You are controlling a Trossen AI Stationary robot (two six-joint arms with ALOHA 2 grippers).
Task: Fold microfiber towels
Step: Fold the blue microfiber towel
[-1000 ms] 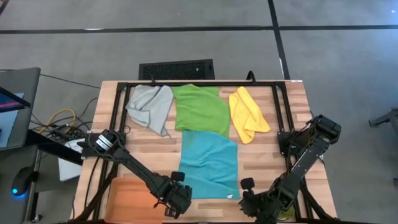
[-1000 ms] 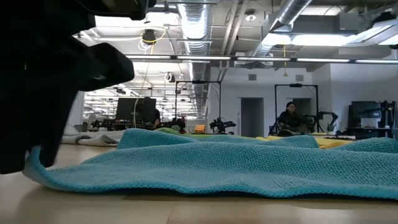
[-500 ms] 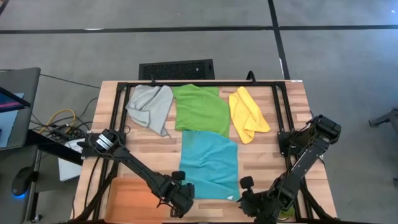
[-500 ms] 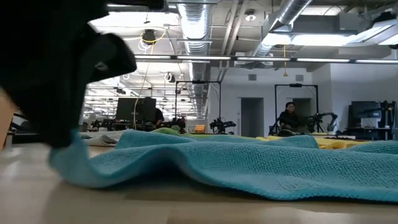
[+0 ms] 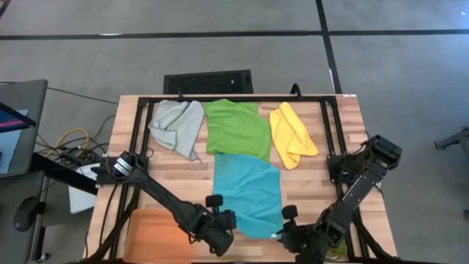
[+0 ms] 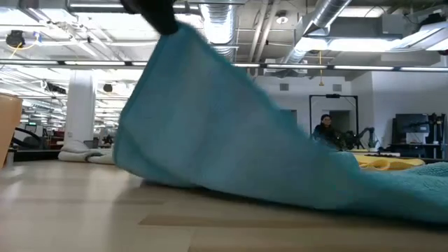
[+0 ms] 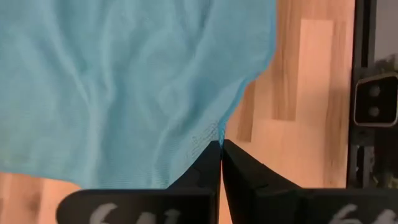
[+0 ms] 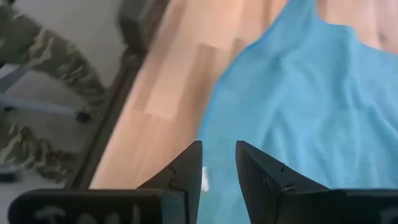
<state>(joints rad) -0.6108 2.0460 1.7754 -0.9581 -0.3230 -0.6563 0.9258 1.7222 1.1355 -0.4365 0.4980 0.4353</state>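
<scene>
At the near edge of the wooden worktop [image 5: 176,176], my left gripper [image 5: 224,224] has its jaws fully shut on the near left corner of the teal blue square microfiber towel [image 5: 248,192]. A second ago that corner lay flat with the jaws partly open beside it; now it's pinched and lifted, and in the low view the cloth [image 6: 210,133] rises steeply off the wood. Left wrist view confirms it: the fingers [image 7: 239,177] meet with the teal edge [image 7: 124,87] between them.

My right gripper [image 5: 282,235] sits at the near right corner of the same towel, jaws part open. Right wrist view shows the teal cloth [image 8: 292,106] under and between the fingers [image 8: 261,177]; can't tell if it's gripped. It's shifted only slightly from the earlier frames.

No change at the far side: light grey cloth [image 5: 177,126], bright green cloth [image 5: 236,129] and yellow cloth [image 5: 290,135] in a row, green just touching the teal one's far edge. Flat orange rectangular tray [image 5: 155,233] sits near left.
</scene>
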